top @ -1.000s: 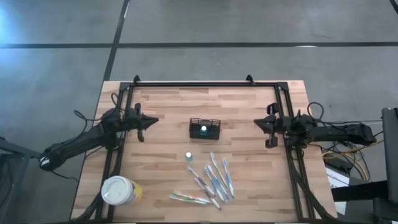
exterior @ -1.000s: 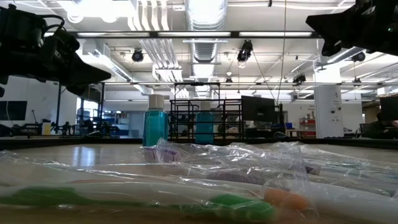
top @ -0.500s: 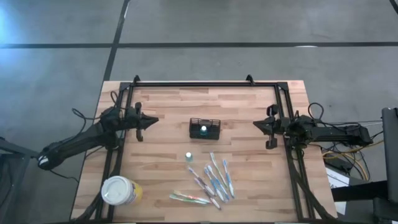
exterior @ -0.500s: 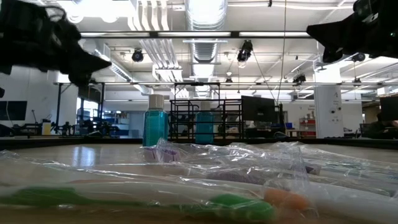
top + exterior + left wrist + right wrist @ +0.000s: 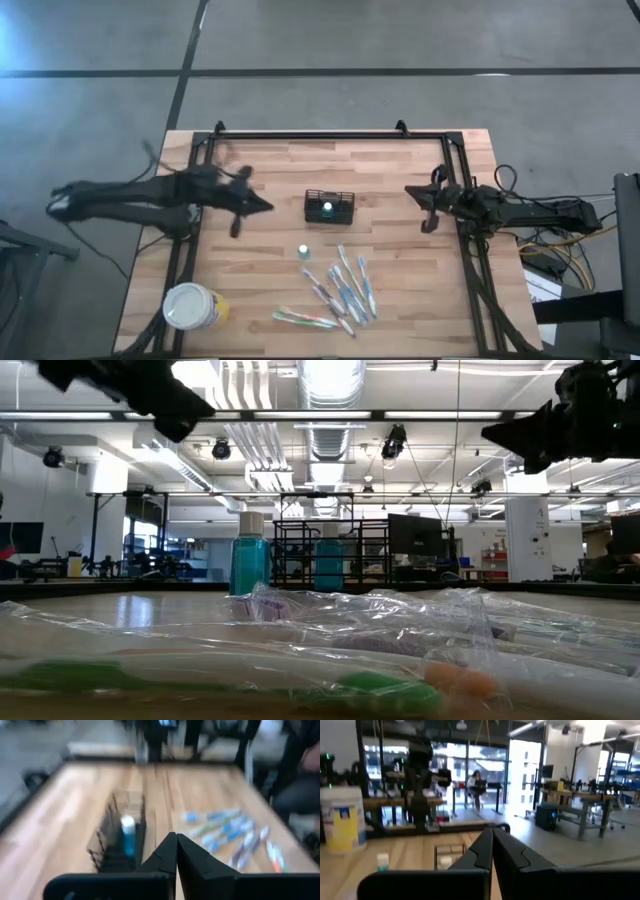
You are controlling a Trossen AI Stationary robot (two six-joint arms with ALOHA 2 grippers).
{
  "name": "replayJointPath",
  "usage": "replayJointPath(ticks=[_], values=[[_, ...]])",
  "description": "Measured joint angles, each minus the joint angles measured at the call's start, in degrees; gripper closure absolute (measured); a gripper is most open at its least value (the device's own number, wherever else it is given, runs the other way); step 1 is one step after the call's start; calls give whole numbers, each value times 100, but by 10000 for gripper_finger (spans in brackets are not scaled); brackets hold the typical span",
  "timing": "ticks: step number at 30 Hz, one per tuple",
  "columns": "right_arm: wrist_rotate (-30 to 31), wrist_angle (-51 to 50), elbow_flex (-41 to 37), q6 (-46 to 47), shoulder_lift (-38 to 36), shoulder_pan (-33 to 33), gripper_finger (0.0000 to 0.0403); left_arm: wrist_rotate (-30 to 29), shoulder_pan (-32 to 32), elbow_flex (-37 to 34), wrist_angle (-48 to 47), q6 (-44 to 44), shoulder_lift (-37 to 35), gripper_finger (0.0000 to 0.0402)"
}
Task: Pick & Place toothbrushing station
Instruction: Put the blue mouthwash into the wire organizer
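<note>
Two arms, both hands empty. Left hand [image 5: 262, 206]: fingers pressed together, holding nothing, raised over the desk [image 5: 270, 290]; since a second ago it has swung from the desk's left rail inward, and now points at the toothbrushing station [image 5: 329, 207] from its left, near but not touching. Right hand [image 5: 413, 191]: clenched, empty, at the right rail, shifted only slightly inward and toward the far edge.

Toothbrushing station: small black wire-mesh caddy, upright near the desk's centre, unmoved. One small bottle with a blue body [image 5: 128, 836] stands inside it; which compartment cannot be told.

Second small bottle [image 5: 303, 251]: stands alone on the desk, just in front of the caddy, unmoved.

Toothbrushes [image 5: 345, 288]: several in clear wrappers, lying loose and fanned out on the near half of the desk, unchanged.

Large white tub with yellow label and white lid [image 5: 193, 306]: near left corner, well apart from everything else, unchanged.

Person [image 5: 476, 780]: seated in the room beyond the desk.
</note>
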Motion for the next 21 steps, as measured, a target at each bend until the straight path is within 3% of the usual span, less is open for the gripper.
replayJointPath(ticks=[4,11,21], values=[[4,-67,0,-160,109,0,394,-551,-636,769,-572,0,1051,373],[2,-63,1,-175,104,0,394,-608,-914,1958,-1023,-480,2591,302],[0,-63,1,-136,116,0,394,-597,-1313,3313,-2668,-714,4064,206]])
